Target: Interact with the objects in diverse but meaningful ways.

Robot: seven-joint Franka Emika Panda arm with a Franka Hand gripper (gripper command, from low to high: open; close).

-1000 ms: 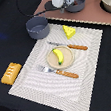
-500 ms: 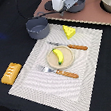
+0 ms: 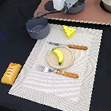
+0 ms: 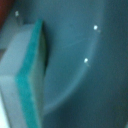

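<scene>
You have one banana [image 3: 58, 55], one cheese wedge [image 3: 68, 31], one orange bread slab [image 3: 11, 73], one grey pot [image 3: 37, 27], one fork [image 3: 59, 71], one knife [image 3: 69, 45] and one round tan plate [image 3: 50, 60] in the exterior view. The banana lies in the middle of the plate, and it is the only thing on it. The plate sits in the middle of a striped mat [image 3: 90, 82] on the dark desk [image 3: 7, 28]. Taking the plate as the middle of the clock, the knife is at about 1 o'clock just beside the plate, and the fork is at about 6 o'clock just beside it. The cheese wedge is farther out at 1 o'clock, near the mat's edge. The grey pot is at about 11 o'clock, just off the mat, and you can see nothing inside it. The bread slab is at 9 o'clock, off the mat, well apart from the plate. Your gripper [image 3: 67, 0] is far out at about 1 o'clock, over a dark bowl [image 3: 77, 7] on a brown board [image 3: 93, 13]. A pale bowl [image 3: 107, 1] sits on the same board at the picture's edge. The gripper is at least partly open, but you cannot tell if its fingers are moving. The wrist view shows only a blurry blue-grey curved surface [image 4: 95, 75], a grey block with a teal edge [image 4: 22, 75] and a bit of something dark red in the top left corner.
</scene>
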